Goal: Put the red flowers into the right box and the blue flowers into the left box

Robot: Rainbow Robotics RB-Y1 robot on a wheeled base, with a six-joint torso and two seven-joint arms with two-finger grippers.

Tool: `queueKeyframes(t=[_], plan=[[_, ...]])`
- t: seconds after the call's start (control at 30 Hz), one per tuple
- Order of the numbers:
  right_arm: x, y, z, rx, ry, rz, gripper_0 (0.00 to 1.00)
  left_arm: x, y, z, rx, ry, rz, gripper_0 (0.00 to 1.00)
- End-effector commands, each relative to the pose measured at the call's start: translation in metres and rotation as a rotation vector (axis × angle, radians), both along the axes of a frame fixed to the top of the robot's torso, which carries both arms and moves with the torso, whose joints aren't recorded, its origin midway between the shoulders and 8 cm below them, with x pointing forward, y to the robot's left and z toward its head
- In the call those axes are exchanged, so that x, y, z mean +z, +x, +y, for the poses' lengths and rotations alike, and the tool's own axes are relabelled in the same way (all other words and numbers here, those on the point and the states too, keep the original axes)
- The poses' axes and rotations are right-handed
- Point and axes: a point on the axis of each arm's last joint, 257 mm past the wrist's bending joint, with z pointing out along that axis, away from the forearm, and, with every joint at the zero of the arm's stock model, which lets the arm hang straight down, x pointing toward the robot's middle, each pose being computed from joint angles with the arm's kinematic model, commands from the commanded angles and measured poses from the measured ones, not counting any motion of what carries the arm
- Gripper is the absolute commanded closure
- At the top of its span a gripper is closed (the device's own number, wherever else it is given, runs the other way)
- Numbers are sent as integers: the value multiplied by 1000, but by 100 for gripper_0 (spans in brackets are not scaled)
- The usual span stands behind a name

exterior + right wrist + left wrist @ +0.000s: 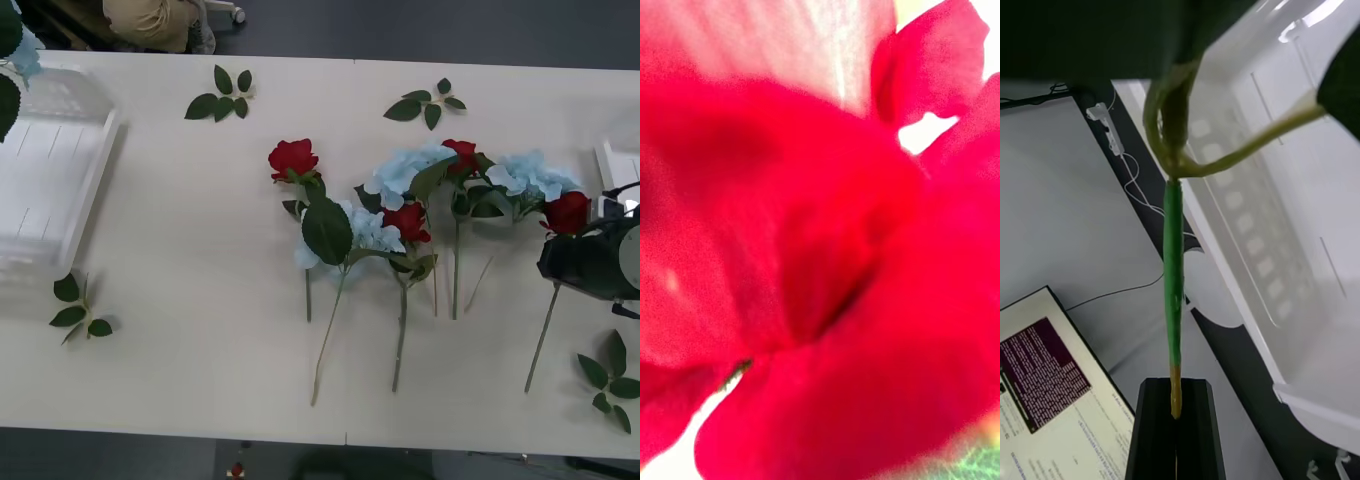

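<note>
1. Across the middle of the front view lie four red flowers [293, 158], spaced from the centre to the right edge, and three blue flowers [405, 168] mixed among them on the table [200, 250], stems toward the bottom edge. At the upper left corner a held blue flower [25, 55] hangs over the left box [95, 170], which sits at the left edge. A sliver of the right box [615, 165] shows at the right edge. Four loose leaf sprigs [222, 95] lie about: two near the top, one lower left, one lower right. The right gripper [560, 258] sits at the right edge, against the rightmost red bloom; whether it grips cannot be told.

2. Right wrist view: blurred red petals [812, 247] very close to the camera, with a bit of green leaf at the lower right corner. It gives no sight of how the gripper stands.

3. Left wrist view: the left gripper [1176, 386], at bottom centre, is pressed together on the end of the held flower's green stem [1173, 285], which rises to dark leaves at the top. The left box [1255, 247] fills the right side. A monitor [1045, 375] shows at lower left, which the front view lacks.
</note>
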Motion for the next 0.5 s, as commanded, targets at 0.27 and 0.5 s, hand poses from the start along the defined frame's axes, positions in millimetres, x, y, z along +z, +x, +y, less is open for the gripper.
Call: queueKeyframes(t=[0.27, 0.5], plan=[[89, -37, 16, 245, -230, -134, 100, -55, 16, 65, -83, 120, 39, 100], [141, -25, 12, 236, -293, -245, 100, -61, 13, 66, -84, 137, 66, 24]])
